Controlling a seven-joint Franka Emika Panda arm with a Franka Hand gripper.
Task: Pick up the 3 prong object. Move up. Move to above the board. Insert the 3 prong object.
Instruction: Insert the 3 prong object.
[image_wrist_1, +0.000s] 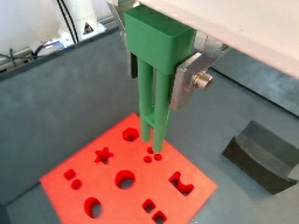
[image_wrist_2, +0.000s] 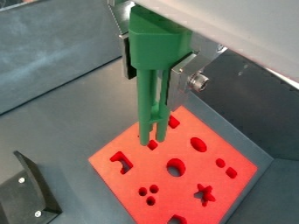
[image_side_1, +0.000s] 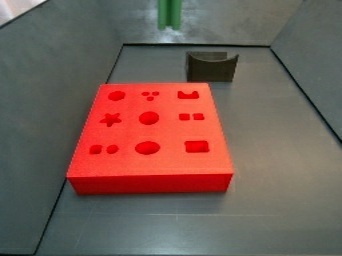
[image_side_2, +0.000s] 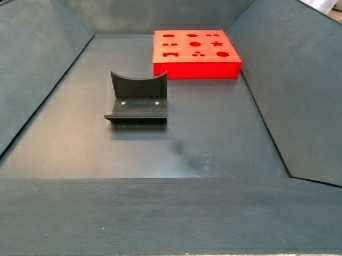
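i start with the board (image_side_1: 147, 135), a broad flat bright red block lying on the dark grey floor, its top full of cut-outs: circles, a star, squares and three small dots in a cluster. it lies flat with that face up, so the holes can be reached from above. beside its far end in a side view stands the fixture (image_side_1: 211, 66), a dark bracket on its base plate, apart from the board and, as i judge it, out of the way of the work.

the gripper (image_wrist_1: 162, 92) hangs high over the board, its silver fingers (image_wrist_1: 191, 70) clamped on the wide cap of the 3 prong object (image_wrist_1: 153, 83), prongs pointing straight down. holding it by the cap leaves the prongs free to enter the holes. in a side view only its lower end (image_side_1: 170, 12) shows at the top edge, well above the board.

the object is plain green, a blocky cap narrowing to long slim prongs. in both wrist views the tips hang clear of the red surface, seeming near the three dots (image_wrist_1: 153, 157) only in the first; i judge that alignment still needs checking before lowering.
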